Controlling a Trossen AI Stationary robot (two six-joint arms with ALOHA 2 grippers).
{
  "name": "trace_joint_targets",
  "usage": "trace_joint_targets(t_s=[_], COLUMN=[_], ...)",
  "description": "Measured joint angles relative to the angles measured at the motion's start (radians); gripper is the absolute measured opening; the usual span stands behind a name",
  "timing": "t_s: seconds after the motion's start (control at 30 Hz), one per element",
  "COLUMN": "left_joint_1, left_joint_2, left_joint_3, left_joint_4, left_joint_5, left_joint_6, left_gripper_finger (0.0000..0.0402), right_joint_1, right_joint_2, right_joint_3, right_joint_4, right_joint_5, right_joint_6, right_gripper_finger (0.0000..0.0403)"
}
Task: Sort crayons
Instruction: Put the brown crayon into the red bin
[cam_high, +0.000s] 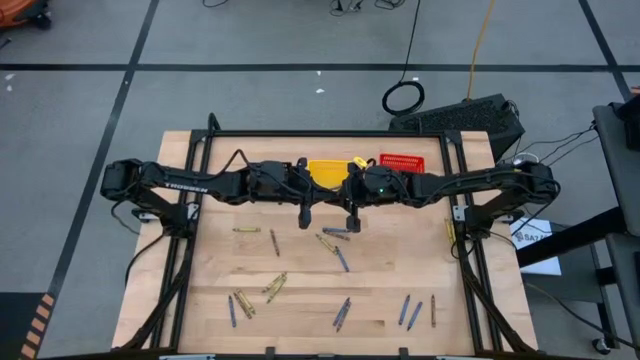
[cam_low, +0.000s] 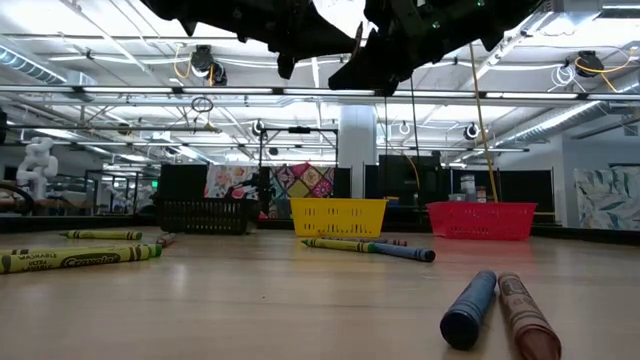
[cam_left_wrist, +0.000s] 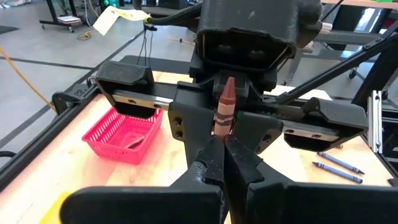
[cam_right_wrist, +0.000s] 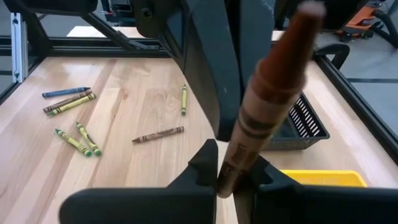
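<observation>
Progress: early, by my reckoning. Most crayons lie loose on the surface (cam_high: 300, 310). In the left wrist view the red basket (cam_left_wrist: 124, 134) seems to hold one stick at most. I can't see fully into the yellow basket (cam_high: 328, 171) or the black basket (cam_low: 205, 214).

Step in hand: a brownish-red crayon (cam_right_wrist: 267, 99) is held between the two arms at mid-frame in the high view, just below the yellow basket. It looks like a hand-over, though I can't say which way.

Right gripper (cam_right_wrist: 233, 171): closed on the lower end of that crayon, which stands up and tilts a little.

Left gripper (cam_left_wrist: 224, 144): its fingers meet just below the tip of the same crayon (cam_left_wrist: 224, 106); it looks clamped there too, the two grippers facing each other closely.

Left to do: about fifteen sticks. A yellow one (cam_high: 247, 230) lies at centre-left, a mixed cluster (cam_high: 335, 245) sits just under the grippers, and more are spread along the lower part of the frame, including a blue and brownish-red pair (cam_high: 342, 314) at lower centre.

Crayon's look: thin, paper-wrapped, with a blunt cone tip and dark print on the label. Near the low camera a blue stick (cam_low: 468, 310) and a brownish-red one (cam_low: 527, 316) lie side by side, touching.
</observation>
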Motion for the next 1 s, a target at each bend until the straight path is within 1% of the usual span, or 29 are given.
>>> trace_joint_targets(t_s=[0.13, 0.33, 0.53, 0.73, 1.0], left_joint_1=[0.000, 0.000, 0.000, 0.000, 0.000], left_joint_2=[0.001, 0.002, 0.002, 0.002, 0.002], left_joint_3=[-0.001, -0.001, -0.001, -0.001, -0.001], left_joint_4=[-0.010, -0.045, -0.087, -0.117, -0.193], left_joint_5=[0.000, -0.002, -0.007, -0.007, -0.007], left_joint_6=[0.001, 0.001, 0.001, 0.000, 0.000], left_gripper_finger=[0.0001, 0.0001, 0.0000, 0.0000, 0.0000], right_joint_1=[0.000, 0.000, -0.014, -0.073, -0.198], right_joint_2=[-0.020, -0.100, -0.172, -0.202, -0.201], right_joint_3=[0.000, 0.000, 0.000, 0.000, 0.000], right_joint_4=[-0.046, -0.223, -0.407, -0.598, -0.758], right_joint_5=[0.019, 0.159, 0.239, 0.316, 0.319], right_joint_6=[0.014, 0.013, 0.006, 0.035, 0.012], right_gripper_finger=[0.0001, 0.0001, 0.0001, 0.0001, 0.0002])
